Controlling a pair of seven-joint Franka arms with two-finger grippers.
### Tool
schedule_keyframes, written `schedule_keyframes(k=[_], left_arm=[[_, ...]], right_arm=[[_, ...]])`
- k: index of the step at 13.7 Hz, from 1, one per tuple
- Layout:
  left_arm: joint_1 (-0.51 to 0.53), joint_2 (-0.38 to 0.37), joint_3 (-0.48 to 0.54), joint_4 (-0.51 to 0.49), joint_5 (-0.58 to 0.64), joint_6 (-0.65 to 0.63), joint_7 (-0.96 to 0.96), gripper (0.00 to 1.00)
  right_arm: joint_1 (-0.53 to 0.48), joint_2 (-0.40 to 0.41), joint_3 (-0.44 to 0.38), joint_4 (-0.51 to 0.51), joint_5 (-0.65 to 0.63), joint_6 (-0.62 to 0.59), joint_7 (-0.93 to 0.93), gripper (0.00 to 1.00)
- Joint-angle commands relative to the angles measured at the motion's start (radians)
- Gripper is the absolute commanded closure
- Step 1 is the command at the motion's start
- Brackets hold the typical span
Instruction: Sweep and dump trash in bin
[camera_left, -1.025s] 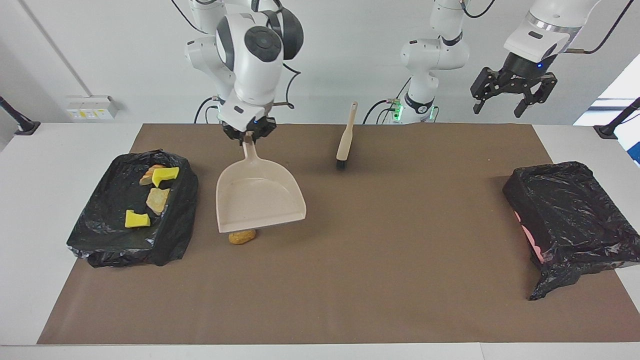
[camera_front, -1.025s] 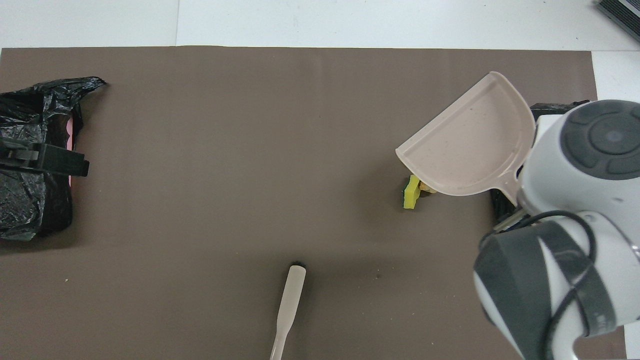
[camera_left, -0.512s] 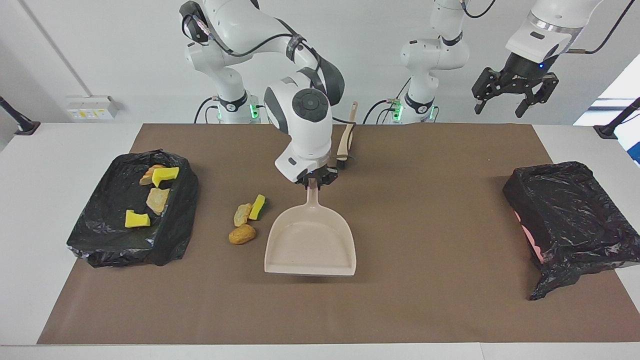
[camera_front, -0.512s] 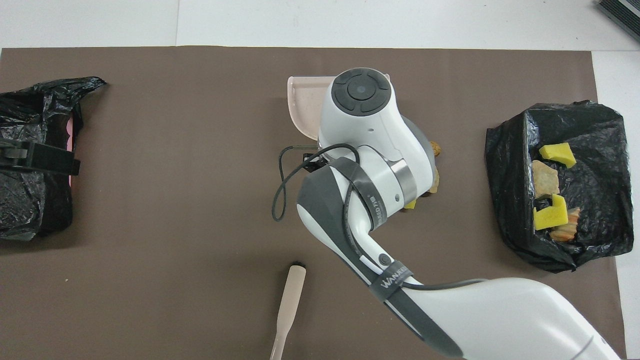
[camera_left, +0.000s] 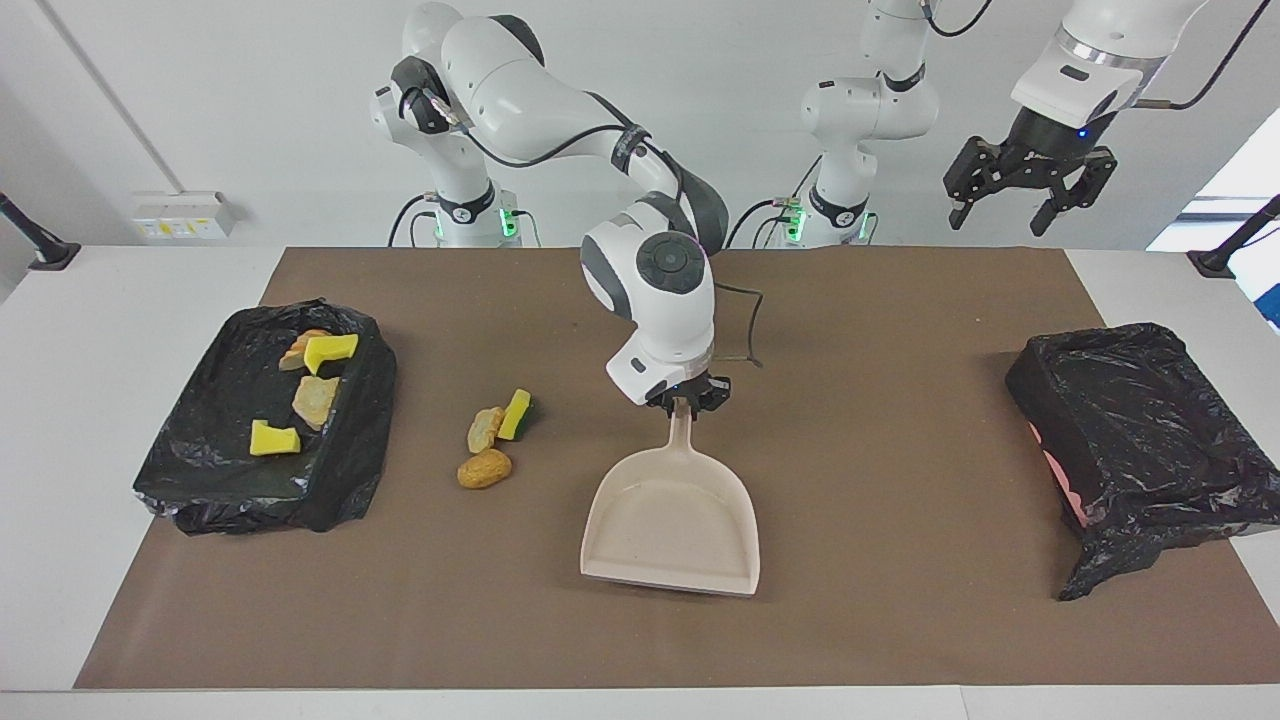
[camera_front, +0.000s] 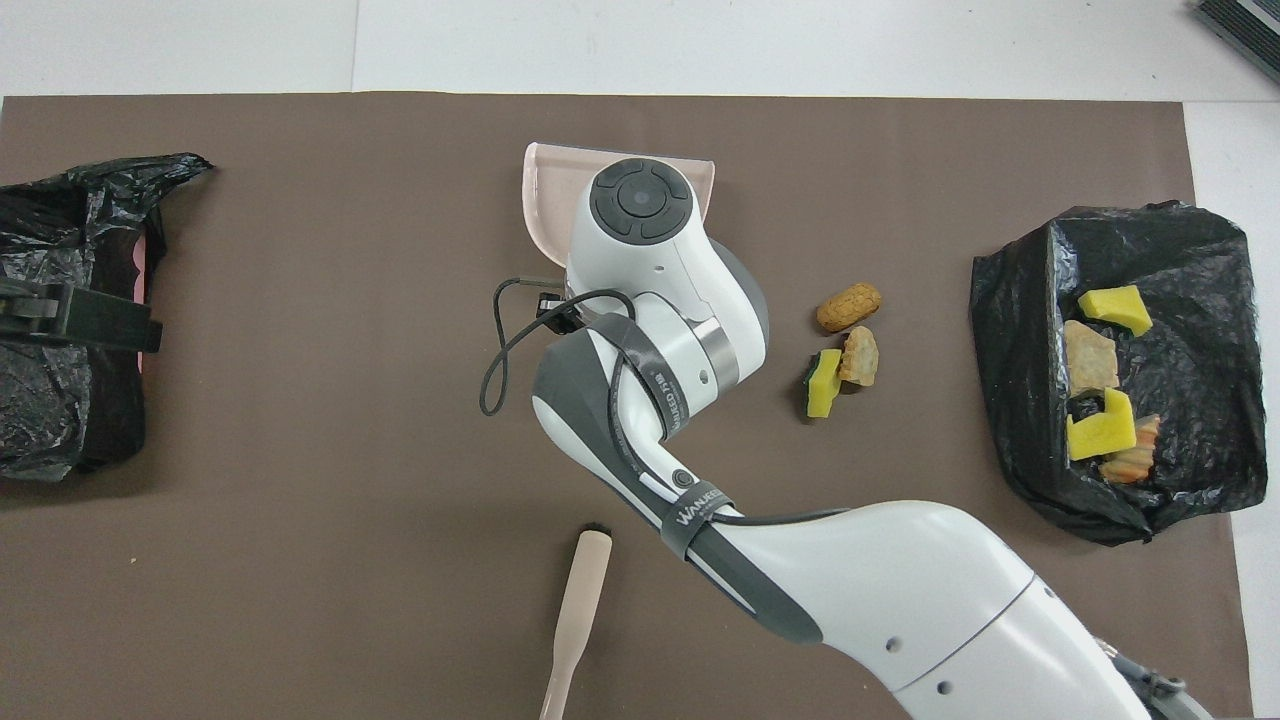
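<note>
Brown mat; right end effector clamped on dustpan handle; left end effector spread wide, idle

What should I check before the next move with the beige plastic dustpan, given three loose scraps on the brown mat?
1. Grip on pan: right gripper shut on the handle of the beige plastic dustpan. Ok.
2. Pan empty: nothing in its tray. Ok.
3. Pan flat on the brown mat: cannot tell.
4. Scraps cleared: yellow green-backed sponge chunk, tan bread slice and orange-brown bread lump lie on the mat, between the pan and the black-bagged bin holding four pieces. Not ok.
5. Beige hand brush free: lies unheld, nearer the robots than the pan. Ok.
6. Left gripper: open, waiting high over its end. Ok.
</note>
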Motion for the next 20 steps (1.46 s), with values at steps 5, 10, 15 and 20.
schedule_keyframes(k=[5, 10, 15, 20], left_arm=[[0.008, -0.038, 0.005, -0.034, -0.007, -0.074, 0.006, 0.00], [-0.003, -0.029, 0.023, -0.054, -0.008, 0.007, 0.021, 0.00], [-0.030, 0.052, 0.023, -0.054, -0.014, 0.151, 0.019, 0.00], [-0.033, 0.187, -0.079, -0.049, -0.002, 0.321, 0.009, 0.00]], right_arm=[[0.022, 0.011, 0.004, -0.027, 0.056, 0.030, -0.023, 0.74], [0.003, -0.081, 0.004, -0.035, 0.066, -0.025, -0.054, 0.00], [-0.006, -0.170, 0.000, -0.061, 0.046, -0.169, -0.045, 0.00], [-0.008, -0.466, 0.004, -0.337, 0.114, -0.265, 0.012, 0.00]])
